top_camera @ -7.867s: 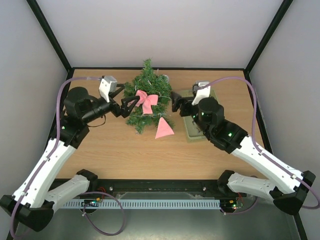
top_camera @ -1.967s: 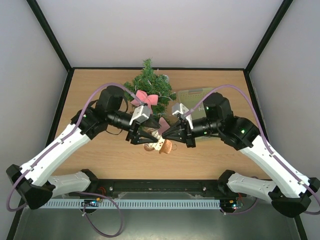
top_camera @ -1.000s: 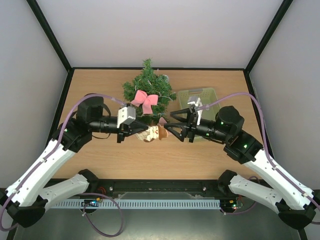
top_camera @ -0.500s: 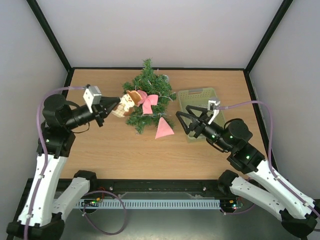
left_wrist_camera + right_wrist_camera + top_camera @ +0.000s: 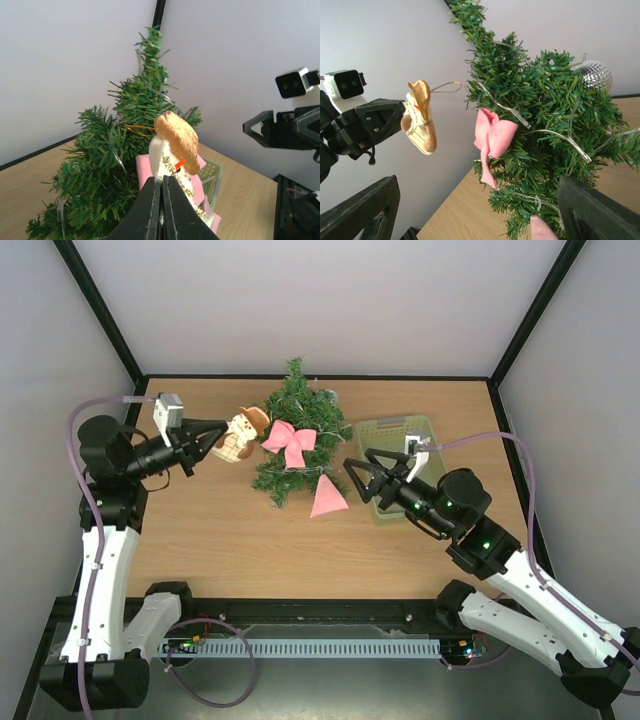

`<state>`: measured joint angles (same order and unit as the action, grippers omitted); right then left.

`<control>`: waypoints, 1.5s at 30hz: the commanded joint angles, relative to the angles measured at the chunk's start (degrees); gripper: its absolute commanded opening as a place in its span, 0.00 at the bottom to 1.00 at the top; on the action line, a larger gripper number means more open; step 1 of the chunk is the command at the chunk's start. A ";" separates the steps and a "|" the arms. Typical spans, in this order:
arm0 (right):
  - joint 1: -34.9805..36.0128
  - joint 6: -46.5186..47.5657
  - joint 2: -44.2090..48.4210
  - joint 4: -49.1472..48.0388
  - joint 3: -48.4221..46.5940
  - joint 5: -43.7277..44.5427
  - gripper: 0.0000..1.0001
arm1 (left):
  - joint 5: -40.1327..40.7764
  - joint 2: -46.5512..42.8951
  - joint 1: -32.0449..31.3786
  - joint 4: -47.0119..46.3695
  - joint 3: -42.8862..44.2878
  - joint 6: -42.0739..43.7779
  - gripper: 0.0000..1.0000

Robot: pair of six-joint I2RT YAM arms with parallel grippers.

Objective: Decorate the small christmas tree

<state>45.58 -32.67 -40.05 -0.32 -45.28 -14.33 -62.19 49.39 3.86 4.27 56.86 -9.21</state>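
Cream fabric ornament [image 5: 238, 435], brown hat, was clamped in left gripper [image 5: 213, 438] beside small dark-green bristly christmas tree [image 5: 300, 408], rear-centre of table [image 5: 200, 530]; right gripper [image 5: 366, 476] gaped empty. Risk: gold loop [image 5: 445, 86] missing a branch, ornament dropping

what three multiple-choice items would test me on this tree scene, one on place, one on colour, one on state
1. Where is the hatted ornament relative to the small christmas tree?
A. hung on its top
B. lying under it
C. beside it, clamped in the left gripper

2. What colour is the bow on the tree?
A. pink
B. blue
C. gold

3. How does the right gripper stand?
A. shut on the bow
B. open, holding nothing
C. shut on a branch

Answers: 1 C, the left wrist view shows the fingers closed on the ornament. 2 A, the bow is plainly pink. 3 B, its fingers stand apart with nothing between them.
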 commanded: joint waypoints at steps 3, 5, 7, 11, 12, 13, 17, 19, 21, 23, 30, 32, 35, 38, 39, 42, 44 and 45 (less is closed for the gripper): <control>0.33 -6.82 -3.09 -2.63 2.53 1.97 0.82 | 4.67 2.86 3.86 -4.04 1.52 -6.88 0.02; 0.34 -7.80 -4.26 -0.25 2.10 6.64 0.81 | 9.19 3.28 5.34 -4.93 0.77 -9.81 0.02; 0.30 -8.40 -4.90 -0.82 2.75 9.90 0.80 | 12.97 3.16 6.35 -7.56 -0.93 -12.83 0.02; 0.23 -10.96 -8.99 -1.90 0.77 12.99 0.61 | 20.59 1.46 6.42 -11.16 -5.09 -18.33 0.03; 0.20 -11.88 -10.28 -1.93 0.23 14.11 0.57 | 21.41 1.31 6.43 -11.08 -5.65 -18.97 0.02; -0.05 -12.77 -11.34 -2.19 -0.15 14.89 0.53 | 22.26 1.22 6.36 -10.59 -5.97 -18.89 0.02; -3.60 -18.98 -14.03 -7.12 1.77 13.41 0.46 | 26.69 0.33 5.46 -7.20 -6.71 -19.33 0.02; -6.24 -24.23 -15.45 -9.97 3.43 10.92 0.43 | 27.86 0.05 4.35 -6.09 -6.81 -19.20 0.02; -8.07 -27.54 -16.07 -13.25 5.40 9.64 0.38 | 28.53 -0.12 3.19 -5.19 -6.62 -18.71 0.02; -8.80 -28.87 -16.39 -18.05 7.20 9.23 0.35 | 29.00 -0.13 2.17 -3.91 -6.21 -17.96 0.02; -8.93 -32.85 -19.86 -22.85 7.61 8.13 0.35 | 32.22 -1.19 -0.46 0.35 -5.59 -15.88 0.02; -8.93 -33.92 -20.56 -24.17 8.09 8.34 0.35 | 31.95 -1.36 -0.88 0.39 -5.81 -15.59 0.02; -8.93 -34.81 -21.97 -24.24 8.06 9.60 0.35 | 31.38 -1.40 -1.17 0.24 -6.14 -15.78 0.02; -9.02 -36.39 -22.90 -27.03 9.71 11.38 0.36 | 30.91 -1.45 -1.30 0.36 -5.83 -16.13 0.02; -9.02 -36.56 -23.20 -28.24 9.91 11.36 0.36 | 30.41 -1.31 -1.26 0.26 -5.64 -16.32 0.02; -9.02 -36.63 -24.55 -28.56 8.69 11.12 0.40 | 28.80 -1.32 -1.40 -0.74 -5.53 -17.32 0.02; -9.02 -37.10 -25.37 -29.39 8.47 11.22 0.41 | 28.39 -1.55 -1.48 -0.93 -5.53 -17.71 0.02; -9.02 -37.54 -25.61 -29.98 8.46 11.19 0.41 | 28.36 -1.55 -1.56 -0.87 -5.60 -17.70 0.02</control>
<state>36.75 -68.40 -64.55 -25.43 -36.34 -4.95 -32.03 48.66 2.72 4.62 50.41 -26.17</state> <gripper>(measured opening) 0.409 0.029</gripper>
